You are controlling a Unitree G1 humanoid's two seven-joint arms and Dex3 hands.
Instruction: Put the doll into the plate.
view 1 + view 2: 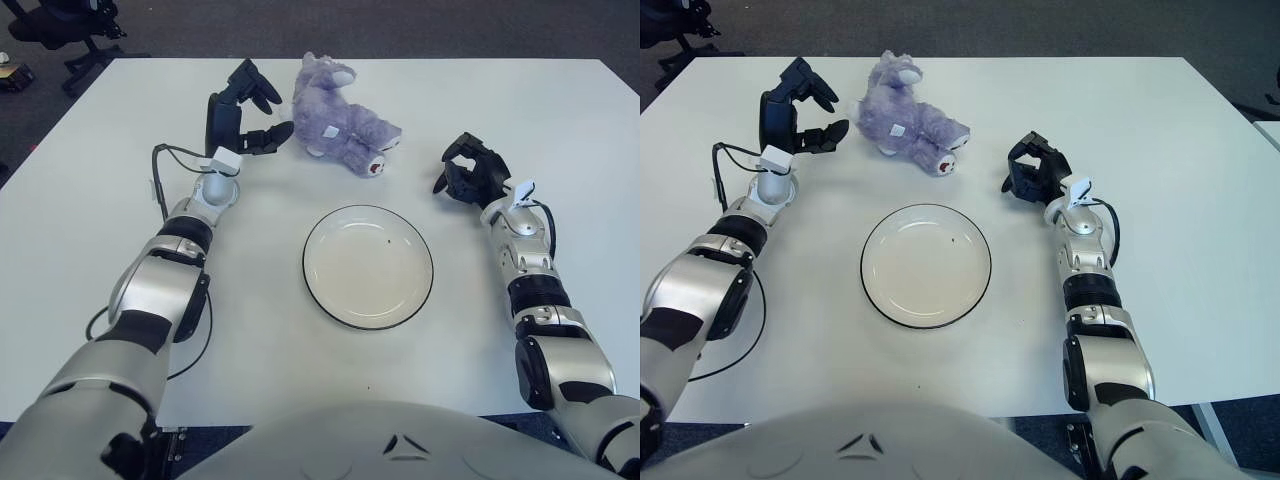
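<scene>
Doll (340, 122), a purple plush, lies on its side on the white table (560, 120), well beyond the plate (368, 266) at its 12 o'clock. Nearest, the plate holds nothing. Right hand (472, 178) hovers at its 2 o'clock, fingers curled, grasping nothing. Left hand (240, 112) is just beside the doll at 9 o'clock, fingers nearly closed, apart from it.
</scene>
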